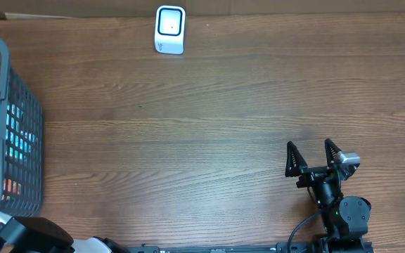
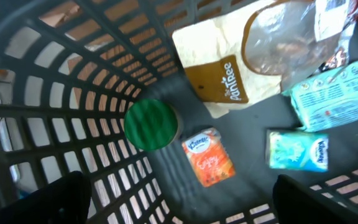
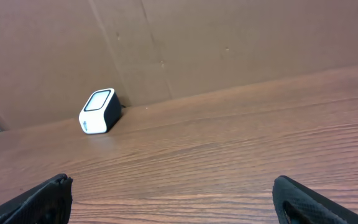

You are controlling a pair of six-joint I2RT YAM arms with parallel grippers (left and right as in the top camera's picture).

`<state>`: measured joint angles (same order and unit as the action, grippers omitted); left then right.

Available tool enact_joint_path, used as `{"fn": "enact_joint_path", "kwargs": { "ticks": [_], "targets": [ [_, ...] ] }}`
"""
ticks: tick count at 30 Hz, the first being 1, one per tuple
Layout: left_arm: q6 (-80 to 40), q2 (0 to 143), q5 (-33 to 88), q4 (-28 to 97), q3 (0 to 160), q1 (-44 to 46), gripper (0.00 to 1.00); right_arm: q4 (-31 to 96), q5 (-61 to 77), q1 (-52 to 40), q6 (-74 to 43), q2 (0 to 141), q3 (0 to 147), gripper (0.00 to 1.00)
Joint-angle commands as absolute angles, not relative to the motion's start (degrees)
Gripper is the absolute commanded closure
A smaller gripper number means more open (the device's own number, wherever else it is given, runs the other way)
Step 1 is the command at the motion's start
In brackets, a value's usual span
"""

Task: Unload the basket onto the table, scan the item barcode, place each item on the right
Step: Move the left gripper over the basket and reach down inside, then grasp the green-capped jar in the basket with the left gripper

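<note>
The left claw (image 2: 179,186) hangs spread wide over the basket (image 2: 73,93) at the left, high above an orange tissue pack (image 2: 209,157), likely the item to pick. The scanner (image 1: 169,29) stands at the far table (image 1: 188,126) edge awaiting a barcode; the right claw (image 1: 309,149) rests spread, empty.

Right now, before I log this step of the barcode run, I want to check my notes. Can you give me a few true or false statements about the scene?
1. The scanner stands on the table, outside the basket. True.
2. The right gripper holds an item. False: its jaws are open and empty over bare table.
3. The left gripper is open above the inside of the basket. True.
4. The orange tissue pack lies beside the scanner. False: it lies in the basket, next to a green lid.
</note>
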<state>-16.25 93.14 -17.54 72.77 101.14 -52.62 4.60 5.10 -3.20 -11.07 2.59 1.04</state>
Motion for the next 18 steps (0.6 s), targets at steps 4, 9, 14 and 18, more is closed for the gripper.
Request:
{"fn": "enact_joint_path", "kwargs": {
  "ticks": [4,9,14,18],
  "targets": [
    [-14.13,93.01,-19.05,71.77,98.41,-53.56,0.05,4.38,4.62,-3.57,-10.85,2.50,0.47,0.00],
    [-14.09,93.01,-19.07,72.18,97.69,-55.07,0.04,4.38,4.62,-3.57,-10.85,2.50,0.47,0.00],
    [-13.72,93.01,-18.33,71.66,95.42,-58.15,0.02,4.38,4.62,-3.57,-10.85,2.50,0.47,0.00],
    [-11.66,93.27,-16.05,68.77,91.77,-60.47,0.02,4.38,4.62,-3.57,-10.85,2.50,0.47,0.00]
  ]
}}
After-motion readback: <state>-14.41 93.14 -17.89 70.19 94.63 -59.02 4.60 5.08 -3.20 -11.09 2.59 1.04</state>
